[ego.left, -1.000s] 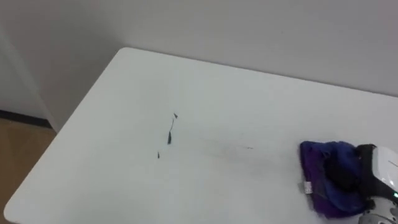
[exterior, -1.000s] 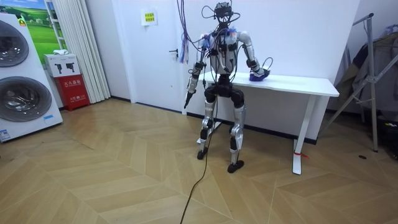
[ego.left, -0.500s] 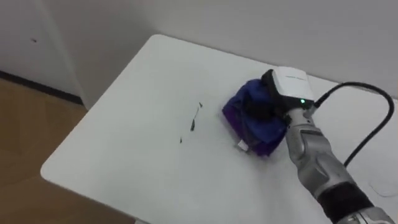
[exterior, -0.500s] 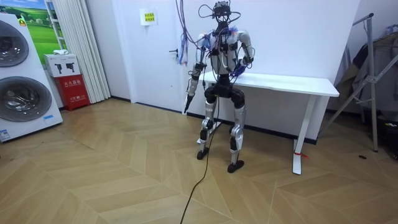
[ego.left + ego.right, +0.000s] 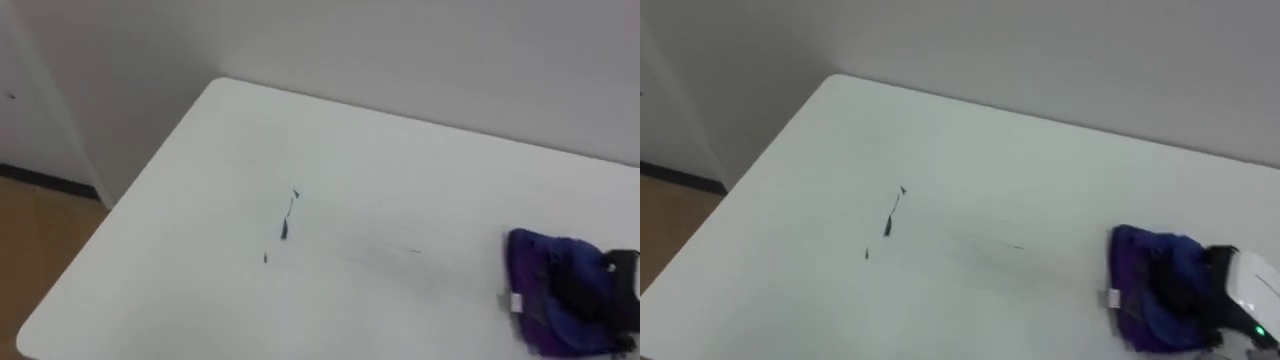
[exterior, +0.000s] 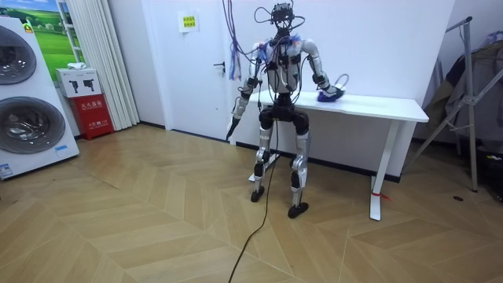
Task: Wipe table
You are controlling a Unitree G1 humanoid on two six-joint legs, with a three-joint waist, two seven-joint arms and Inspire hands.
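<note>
On the white table [image 5: 200, 150], the right hand [image 5: 1240, 290] bears on the purple cloth [image 5: 1145, 270], seemingly set to sweep at the dark marks [image 5: 287, 228]; gripping or flat, I cannot tell. The left hand [image 6: 233, 124] hangs idle.

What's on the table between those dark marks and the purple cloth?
Between the dark marks and the purple cloth, only bare table with a faint grey streak, seen in both eye views.

I am drawing my right hand [image 5: 1223, 288] and the cloth [image 5: 1145, 280] it is gripping back rightward across the table [image 5: 990, 160], away from the marks [image 5: 889, 222].
</note>
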